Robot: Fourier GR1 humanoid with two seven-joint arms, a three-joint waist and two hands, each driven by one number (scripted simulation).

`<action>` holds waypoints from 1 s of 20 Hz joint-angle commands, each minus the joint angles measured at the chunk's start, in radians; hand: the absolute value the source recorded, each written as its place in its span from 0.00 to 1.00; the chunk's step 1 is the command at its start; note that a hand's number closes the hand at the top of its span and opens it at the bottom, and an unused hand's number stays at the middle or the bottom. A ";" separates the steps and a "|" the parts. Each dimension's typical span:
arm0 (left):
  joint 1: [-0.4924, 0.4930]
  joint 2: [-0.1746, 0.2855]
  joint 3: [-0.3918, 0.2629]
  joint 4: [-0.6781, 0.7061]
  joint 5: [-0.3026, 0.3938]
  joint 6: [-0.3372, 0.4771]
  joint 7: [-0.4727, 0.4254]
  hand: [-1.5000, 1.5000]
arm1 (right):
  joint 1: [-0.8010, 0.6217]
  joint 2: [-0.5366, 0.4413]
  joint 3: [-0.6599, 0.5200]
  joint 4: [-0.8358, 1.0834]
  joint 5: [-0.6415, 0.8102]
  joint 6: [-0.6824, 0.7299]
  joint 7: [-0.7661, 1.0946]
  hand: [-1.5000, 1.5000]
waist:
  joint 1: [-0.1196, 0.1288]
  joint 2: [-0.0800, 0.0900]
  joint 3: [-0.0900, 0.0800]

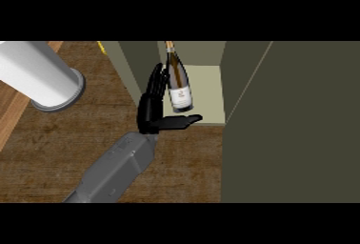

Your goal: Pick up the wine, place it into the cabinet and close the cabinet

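Dark brown wood-grain counter, white cylinder on grey base upper left, paler wood strip along left edge

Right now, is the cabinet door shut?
No, the cabinet door stands open, with the cabinet's pale shelf showing behind the wine bottle.

The brown wooden counter fills the near and left side. At the far left a big white tube stands on it, on a round grey foot. The dark cabinet sits on the right, open, and its pale floor shows inside
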 commanded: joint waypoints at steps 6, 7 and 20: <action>0.281 0.217 -0.127 -0.623 -0.100 0.140 0.188 0.00 | -0.039 0.010 0.014 0.007 0.015 -0.023 0.014 0.00 | -0.002 0.002 0.003; 0.287 0.204 -0.147 -0.693 -0.107 0.184 0.217 0.00 | -0.058 0.019 0.043 0.015 0.047 -0.035 0.022 0.00 | 0.000 0.001 0.003; 0.598 0.431 -0.126 -1.223 -0.228 0.283 0.339 0.00 | 0.040 -0.082 0.032 -0.104 -0.014 0.095 0.046 1.00 | -0.021 0.004 0.003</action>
